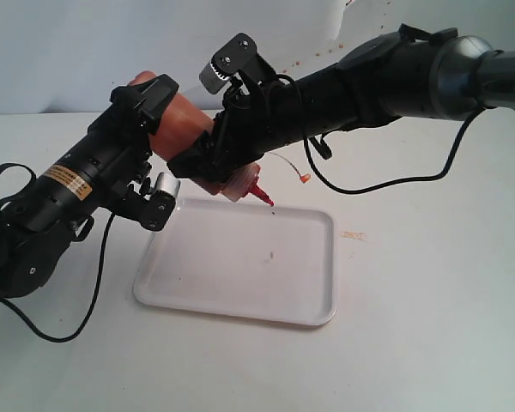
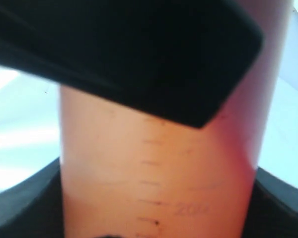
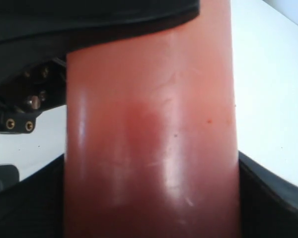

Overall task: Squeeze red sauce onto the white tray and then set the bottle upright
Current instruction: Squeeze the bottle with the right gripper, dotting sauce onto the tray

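Both arms are on the bottle (image 1: 182, 120), carried in the air above the bench (image 1: 429, 326). It slants with its base up toward 10 o'clock and its nozzle (image 1: 261, 196) down toward 4 o'clock. The left fingers (image 2: 25, 203) are closed on either side of the body near the base. The right fingers (image 3: 273, 193) clamp it lower down, near the cap, and the wall fills both wrist views. The nozzle tip hangs well above the white tray (image 1: 240, 287), over its middle. We see no clear pool or line of red sauce on the tray. There is one tiny dark speck (image 1: 272, 254) near its middle, too small to call. We judge the squeeze as barely begun or just starting. Proper dispensing is left to do, then righting the bottle and standing it on the bench.
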`<act>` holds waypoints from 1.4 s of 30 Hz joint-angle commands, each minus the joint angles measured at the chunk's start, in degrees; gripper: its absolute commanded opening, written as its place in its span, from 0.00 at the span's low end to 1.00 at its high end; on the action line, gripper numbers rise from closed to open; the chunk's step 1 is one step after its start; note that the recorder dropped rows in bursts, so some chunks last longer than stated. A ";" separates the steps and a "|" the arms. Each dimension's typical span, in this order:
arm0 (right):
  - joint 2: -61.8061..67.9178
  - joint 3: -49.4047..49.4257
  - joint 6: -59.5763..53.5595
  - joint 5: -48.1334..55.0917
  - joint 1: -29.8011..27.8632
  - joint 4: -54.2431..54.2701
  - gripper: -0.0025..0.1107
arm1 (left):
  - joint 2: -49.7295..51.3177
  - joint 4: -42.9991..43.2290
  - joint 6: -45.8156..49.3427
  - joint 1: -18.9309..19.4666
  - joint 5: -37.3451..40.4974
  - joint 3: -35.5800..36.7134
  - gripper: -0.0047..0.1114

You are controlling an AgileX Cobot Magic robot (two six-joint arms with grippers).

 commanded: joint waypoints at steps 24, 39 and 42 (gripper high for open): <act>-0.09 -0.49 0.21 -3.45 0.00 1.29 0.44 | -0.97 0.19 -1.55 -0.46 -2.98 -0.32 0.04; -0.09 -0.49 0.21 -3.42 0.00 1.29 0.83 | -0.97 -0.70 -1.55 -0.46 -2.98 -0.32 0.04; -0.09 -0.49 0.21 -3.65 0.00 1.29 0.83 | -0.97 -1.34 -0.81 -0.46 -2.98 -0.32 0.04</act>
